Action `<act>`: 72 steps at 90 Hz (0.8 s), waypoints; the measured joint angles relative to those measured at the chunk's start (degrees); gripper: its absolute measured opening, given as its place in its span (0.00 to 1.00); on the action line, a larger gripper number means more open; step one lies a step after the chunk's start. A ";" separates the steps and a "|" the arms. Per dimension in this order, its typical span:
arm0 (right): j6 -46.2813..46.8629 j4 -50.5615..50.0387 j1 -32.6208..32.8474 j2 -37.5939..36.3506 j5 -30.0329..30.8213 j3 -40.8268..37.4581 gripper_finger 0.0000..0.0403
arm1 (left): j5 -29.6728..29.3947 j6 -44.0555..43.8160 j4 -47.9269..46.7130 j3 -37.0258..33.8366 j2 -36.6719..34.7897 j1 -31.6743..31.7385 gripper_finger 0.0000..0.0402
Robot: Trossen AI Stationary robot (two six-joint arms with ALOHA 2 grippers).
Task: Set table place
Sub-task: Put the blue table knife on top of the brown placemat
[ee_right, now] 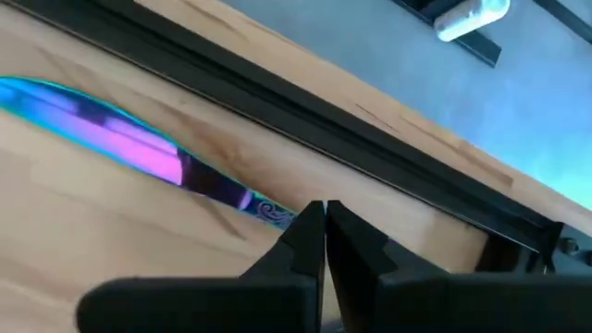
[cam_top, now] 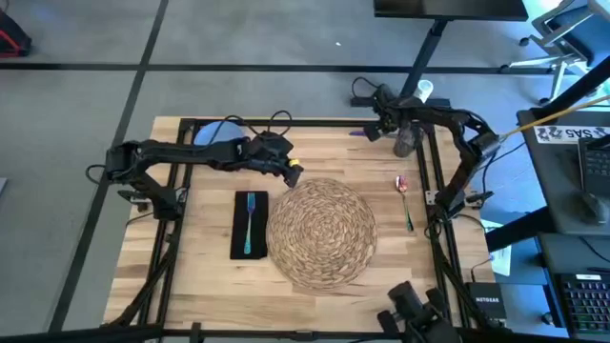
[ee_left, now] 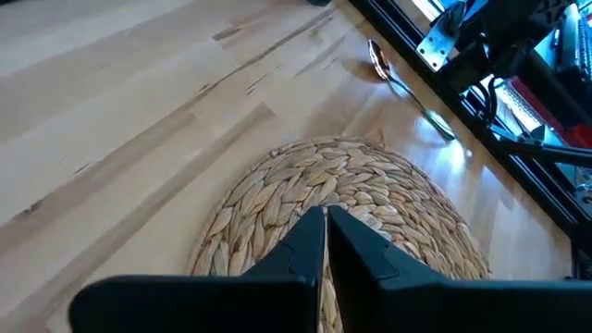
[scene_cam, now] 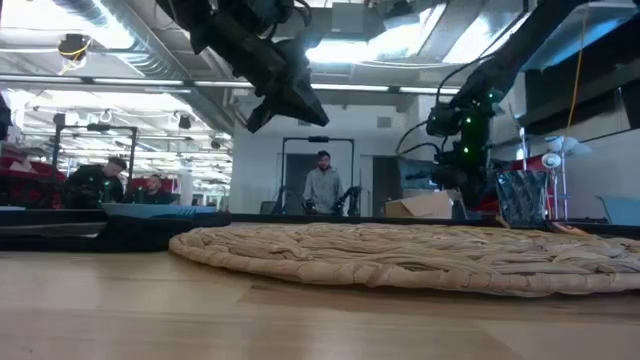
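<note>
The round woven placemat (cam_top: 322,232) lies flat in the middle of the table (cam_top: 200,276). To its left lies a black napkin (cam_top: 238,243) with a teal fork (cam_top: 250,221) resting on it. A pale blue plate (cam_top: 212,133) sits at the far left, partly under my left arm. My left gripper (cam_top: 294,174) is shut and hangs above the placemat's far left rim (ee_left: 305,185), raised well clear (scene_cam: 285,95). My right gripper (cam_top: 379,129) is shut at the far edge, over the handle of an iridescent knife (ee_right: 120,139) that lies flat on the wood. My right gripper's shut fingertips (ee_right: 310,217) stand at the knife's handle end (ee_right: 268,211), coming from above at a slant. The fingers hide the spot, so I cannot tell whether they touch it. The knife lies flat on the table.
A grey cup (cam_top: 407,143) stands right beside my right gripper at the far right. A colourful spoon (cam_top: 404,195) lies to the right of the placemat. The black frame (ee_right: 277,102) runs along the far edge. People stand in the room behind.
</note>
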 joint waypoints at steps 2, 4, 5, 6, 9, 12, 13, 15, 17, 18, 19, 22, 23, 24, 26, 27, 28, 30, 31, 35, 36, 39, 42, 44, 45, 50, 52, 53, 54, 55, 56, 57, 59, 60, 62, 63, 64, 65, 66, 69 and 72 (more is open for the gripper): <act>0.00 0.16 -0.24 0.01 -0.06 0.00 0.00 | 0.00 0.00 0.00 0.00 0.00 0.00 0.00; 0.00 0.34 -0.33 0.01 -0.09 0.00 0.00 | 0.00 0.00 -0.01 0.00 0.00 0.00 0.00; 0.00 0.43 -0.47 0.01 -0.13 0.00 0.00 | 0.00 0.00 -0.02 0.00 0.00 0.00 0.00; 0.00 0.51 -0.59 0.01 -0.20 0.00 0.00 | 0.00 0.00 -0.02 0.00 0.00 0.00 0.00; -0.02 0.64 -0.81 0.04 -0.43 0.00 0.00 | 0.00 0.00 -0.02 0.00 0.00 0.00 0.00; -0.20 0.77 -0.99 0.04 -0.43 0.00 0.00 | 0.00 0.00 -0.02 0.00 0.00 0.00 0.00; -0.24 0.87 -1.01 0.04 -0.43 0.00 0.00 | 0.00 0.00 -0.02 0.00 0.00 0.00 0.00; -0.29 1.01 -1.01 0.04 -0.43 0.00 0.00 | 0.00 0.00 -0.02 0.00 0.00 0.00 0.00; -0.43 1.13 -1.01 0.04 -0.41 0.00 0.00 | 0.00 0.00 -0.04 0.00 0.00 0.00 0.00; -0.48 1.14 -1.01 0.04 -0.41 0.00 0.00 | 0.00 0.00 -0.04 0.00 0.00 0.00 0.00; -0.60 1.16 -1.02 0.04 -0.42 0.00 0.00 | 0.00 0.00 -0.06 0.00 0.00 0.00 0.00; -1.01 1.15 -1.29 0.04 -0.46 0.00 0.00 | 0.00 0.00 -0.07 0.00 0.00 0.00 0.00; -1.13 1.15 -1.32 0.04 -0.49 0.00 0.00 | 0.00 0.00 -0.07 0.00 0.00 0.00 0.00; -1.21 1.15 -1.32 0.04 -0.52 0.00 0.00 | 0.00 0.00 -0.07 0.00 0.00 0.00 0.00; -1.25 1.15 -1.30 0.06 -0.59 0.00 0.00 | 0.00 0.00 -0.07 0.00 0.00 0.00 0.00; -1.26 1.15 -1.29 0.10 -0.59 0.00 0.00 | 0.00 0.00 -0.07 0.00 0.00 0.00 0.00; -1.27 1.16 -1.28 0.15 -0.59 0.00 0.00 | 0.00 0.00 -0.07 0.00 0.00 0.00 0.00; -1.28 1.19 -1.29 0.29 -0.59 0.00 0.00 | 0.00 0.00 -0.10 0.00 0.00 0.00 0.00; -1.29 1.19 -1.30 0.39 -0.59 0.00 0.00 | 0.00 0.00 -0.11 0.00 0.00 0.00 0.00; -1.27 1.11 -1.32 1.01 -0.78 0.00 0.00 | 0.00 0.14 -0.13 0.00 0.00 0.02 0.00; -1.28 1.08 -1.32 1.19 -0.90 0.00 0.00 | 0.00 0.23 -0.13 0.00 0.00 0.02 0.00; -1.29 0.94 -1.32 1.80 -1.05 0.00 0.00 | 0.00 0.39 -0.13 0.00 0.00 0.02 0.00; -1.29 0.86 -1.31 2.52 -1.28 0.00 0.00 | 0.00 0.46 -0.15 0.00 0.00 0.02 0.00; -1.31 0.82 -1.26 3.02 -1.82 0.00 0.00 | -0.02 0.48 -0.16 0.00 0.00 0.02 0.00; -1.30 0.78 -1.26 3.28 -2.16 0.00 0.00 | -0.02 0.48 -0.18 0.00 0.00 0.02 0.00; -1.32 0.32 -1.26 4.55 -3.14 0.00 0.00 | -0.02 0.46 -0.38 0.00 0.00 0.02 0.00; -1.32 0.15 -1.23 5.03 -3.36 0.00 0.00 | -0.01 0.45 -0.42 0.00 0.00 0.02 0.00; -1.32 0.11 -1.21 5.23 -3.42 0.01 0.00 | 0.00 0.44 -0.44 0.00 0.00 0.02 0.00; -1.33 0.15 -1.20 5.36 -3.40 0.03 0.00 | -0.01 0.44 -0.44 0.00 0.00 0.01 0.00; -1.33 0.16 -1.18 5.43 -3.37 0.08 0.00 | -0.02 0.44 -0.44 0.00 0.00 0.00 0.00; -1.32 0.16 -1.17 5.52 -3.36 0.12 0.00 | -0.02 0.46 -0.44 0.00 0.00 0.00 0.00; -1.29 0.17 -1.17 5.63 -3.38 0.15 0.00 | -0.02 0.45 -0.45 0.00 0.00 0.01 0.00; -1.33 0.22 -1.17 5.87 -3.38 0.20 0.00 | -0.01 0.44 -0.51 0.00 0.00 0.02 0.00; -1.33 0.31 -1.17 5.95 -3.35 0.23 0.00 | -0.02 0.44 -0.57 0.00 0.00 0.02 0.00; -1.31 0.40 -1.17 6.12 -3.31 0.29 0.00 | -0.06 0.44 -0.79 0.00 0.00 0.02 0.00; -1.33 0.39 -1.17 6.16 -3.24 0.30 0.00 | -0.06 0.44 -0.93 0.00 0.00 0.02 0.00; -1.33 0.38 -1.17 6.18 -3.19 0.31 0.00 | -0.05 0.44 -1.03 0.00 0.00 0.02 0.00; -1.33 0.38 -1.17 6.18 -3.17 0.31 0.00 | -0.04 0.44 -1.18 0.00 0.00 0.02 0.00; -1.31 0.38 -1.17 6.18 -3.19 0.31 0.00 | -0.04 0.44 -1.34 0.00 0.00 0.02 0.00; -1.31 0.40 -1.17 6.18 -3.27 0.31 0.00 | -0.04 0.44 -1.79 0.00 0.00 0.02 0.00; -1.31 0.34 -1.17 6.19 -3.40 0.37 0.00 | -0.04 0.44 -2.05 0.00 0.00 0.02 0.00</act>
